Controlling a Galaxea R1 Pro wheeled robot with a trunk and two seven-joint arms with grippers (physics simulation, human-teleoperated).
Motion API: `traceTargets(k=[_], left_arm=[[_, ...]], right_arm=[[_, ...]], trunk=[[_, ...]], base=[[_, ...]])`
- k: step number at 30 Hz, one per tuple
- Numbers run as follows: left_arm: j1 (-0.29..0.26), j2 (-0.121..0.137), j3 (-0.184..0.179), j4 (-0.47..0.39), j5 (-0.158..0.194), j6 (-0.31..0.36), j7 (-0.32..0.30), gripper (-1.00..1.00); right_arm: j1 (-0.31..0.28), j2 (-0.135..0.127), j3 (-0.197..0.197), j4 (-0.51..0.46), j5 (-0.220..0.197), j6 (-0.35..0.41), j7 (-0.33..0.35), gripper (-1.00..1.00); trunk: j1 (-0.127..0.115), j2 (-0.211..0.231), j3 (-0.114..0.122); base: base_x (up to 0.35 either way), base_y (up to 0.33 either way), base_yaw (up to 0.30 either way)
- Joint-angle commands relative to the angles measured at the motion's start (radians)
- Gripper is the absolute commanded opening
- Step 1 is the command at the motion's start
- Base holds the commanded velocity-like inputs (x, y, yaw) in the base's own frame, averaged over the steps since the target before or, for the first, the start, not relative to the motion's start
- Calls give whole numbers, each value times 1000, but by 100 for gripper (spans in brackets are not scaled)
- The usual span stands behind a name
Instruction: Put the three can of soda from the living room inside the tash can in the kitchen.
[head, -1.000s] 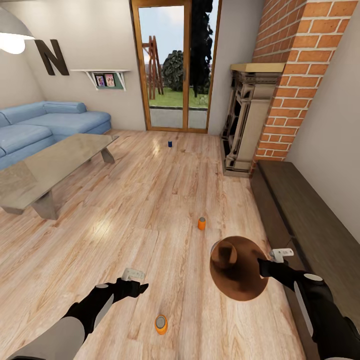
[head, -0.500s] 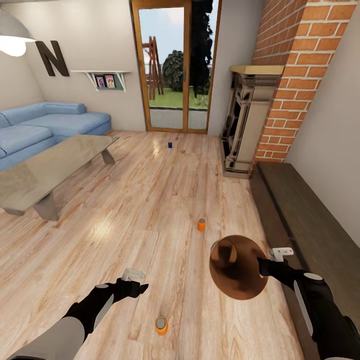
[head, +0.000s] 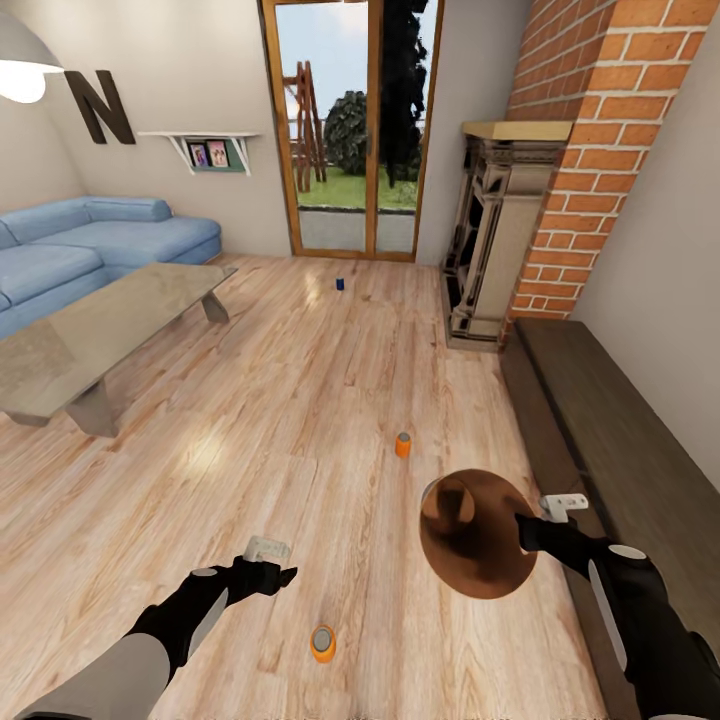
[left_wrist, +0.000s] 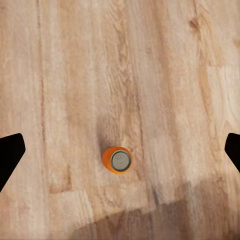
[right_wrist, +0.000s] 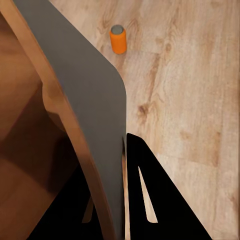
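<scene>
Three soda cans stand upright on the wood floor: an orange one (head: 322, 643) close in front of me, another orange one (head: 403, 444) further out, and a dark blue one (head: 340, 284) near the glass doors. My left gripper (head: 286, 575) hovers up and to the left of the near orange can (left_wrist: 117, 159); it is open, with the fingertips (left_wrist: 10, 152) spread wide to either side of the can. My right gripper (head: 522, 527) is shut on the rim of the trash can (head: 477, 535), which is tilted with its copper inside facing me. Past the bin's grey wall (right_wrist: 85, 95) stands the second orange can (right_wrist: 118, 39).
A low grey table (head: 90, 340) and a blue sofa (head: 90, 240) fill the left side. The brick fireplace (head: 500, 240) and a dark low bench (head: 610, 440) run along the right wall. Wood-framed glass doors (head: 350, 130) are at the back.
The whole picture has shifted a little, so the camera moved. Both arms, the bin and the cans keep their places relative to each other.
</scene>
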Motion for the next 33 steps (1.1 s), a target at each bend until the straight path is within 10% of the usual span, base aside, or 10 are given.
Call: traceTargets(k=[1, 33], left_arm=[[0, 0, 0, 0, 0, 0, 0, 100], [0, -15, 0, 1, -3, 0, -3, 100]], right_arm=[[0, 0, -1, -1, -18, 4, 8, -100], [-1, -2, -15, -4, -16, 3, 8, -100]], trunk=[[4, -7, -5], [127, -231, -154]], base=[[0, 0, 0], [0, 0, 0]])
